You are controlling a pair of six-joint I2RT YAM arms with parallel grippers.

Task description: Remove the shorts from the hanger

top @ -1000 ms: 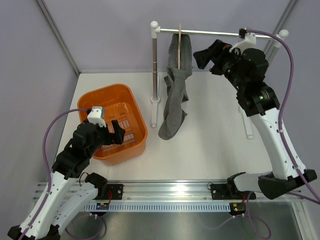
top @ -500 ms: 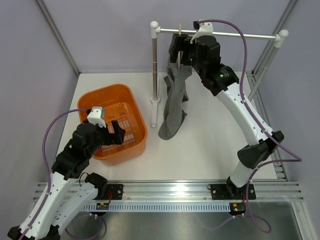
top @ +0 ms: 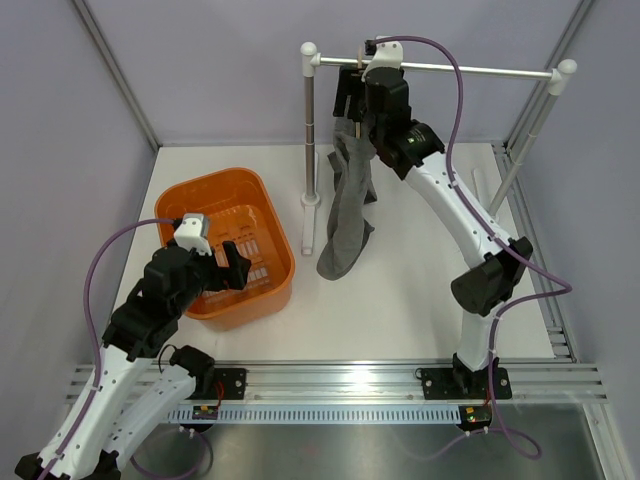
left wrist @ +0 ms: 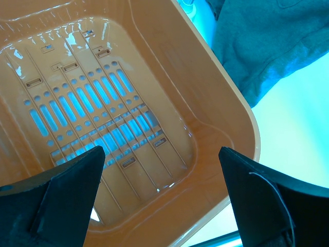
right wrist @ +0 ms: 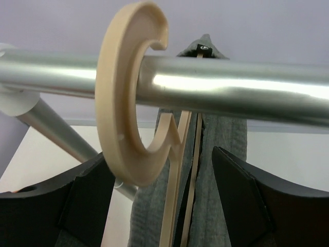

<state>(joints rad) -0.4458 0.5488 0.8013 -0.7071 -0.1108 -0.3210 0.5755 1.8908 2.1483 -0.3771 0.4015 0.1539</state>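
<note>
The dark grey shorts (top: 345, 205) hang from the beige hanger on the silver rail (top: 470, 70), their lower end resting on the table. In the right wrist view the hanger's hook (right wrist: 121, 103) loops over the rail (right wrist: 231, 98), with the shorts (right wrist: 226, 180) draped below it. My right gripper (top: 350, 98) is open at the top of the hanger, one finger on each side of the hanger neck and shorts (right wrist: 162, 172), and grips nothing. My left gripper (top: 230, 262) is open and empty above the orange basket (top: 225, 180). The left wrist view also shows it (left wrist: 162, 170).
The rail stands on a left post (top: 309, 130) and a slanted right post (top: 525, 130). The orange basket's slotted floor and walls fill most of the left wrist view, with a corner of the shorts (left wrist: 267, 41) beyond its rim. Grey walls enclose the table.
My right arm has swung left along the rail, from near its middle to the hanger, and its open fingers now straddle the hanger's top. The left arm has not moved.
</note>
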